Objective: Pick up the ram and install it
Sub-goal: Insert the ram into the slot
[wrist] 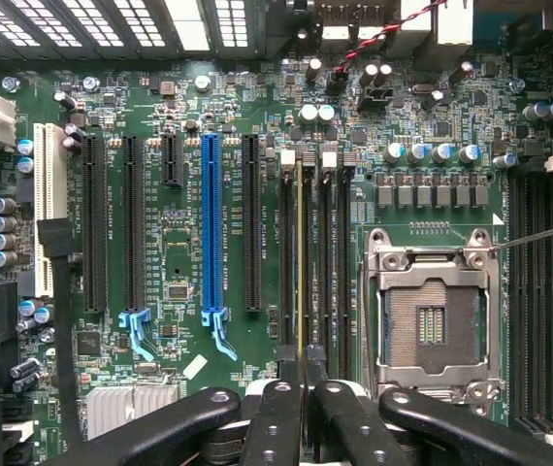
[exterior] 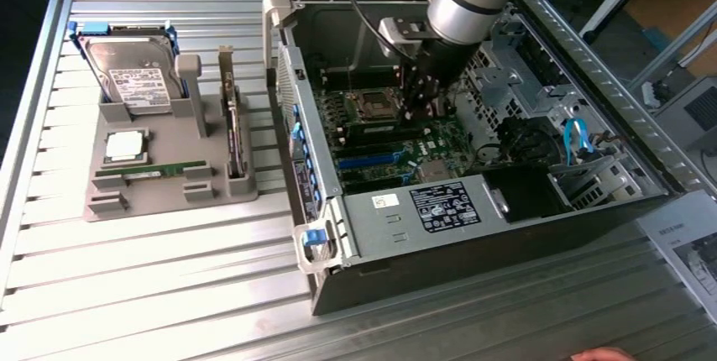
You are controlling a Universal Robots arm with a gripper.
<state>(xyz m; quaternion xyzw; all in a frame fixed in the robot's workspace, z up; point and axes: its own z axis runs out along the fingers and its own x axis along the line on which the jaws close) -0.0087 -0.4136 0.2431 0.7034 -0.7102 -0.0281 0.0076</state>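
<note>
My gripper [exterior: 421, 111] is down inside the open computer case [exterior: 336, 252], over the motherboard [exterior: 392, 147]. In the wrist view the gripper [wrist: 303, 390] is shut on the ram [wrist: 299, 262], which shows edge-on as a thin pale line. The ram stands along one of the black memory slots [wrist: 320, 262] beside the empty processor socket [wrist: 432, 325]; whether it is fully seated I cannot tell. A second, like green ram [exterior: 151, 171] lies in the grey holder [exterior: 112, 206] at the exterior view's left.
The holder also carries a hard drive [exterior: 134, 75], a square silver processor chip [exterior: 123, 146] and an upright expansion card [exterior: 233, 126]. A blue card slot [wrist: 211, 228] and several black ones lie beside the memory slots. The case walls hem in the arm. A hand [exterior: 599, 354] shows at the table's near edge.
</note>
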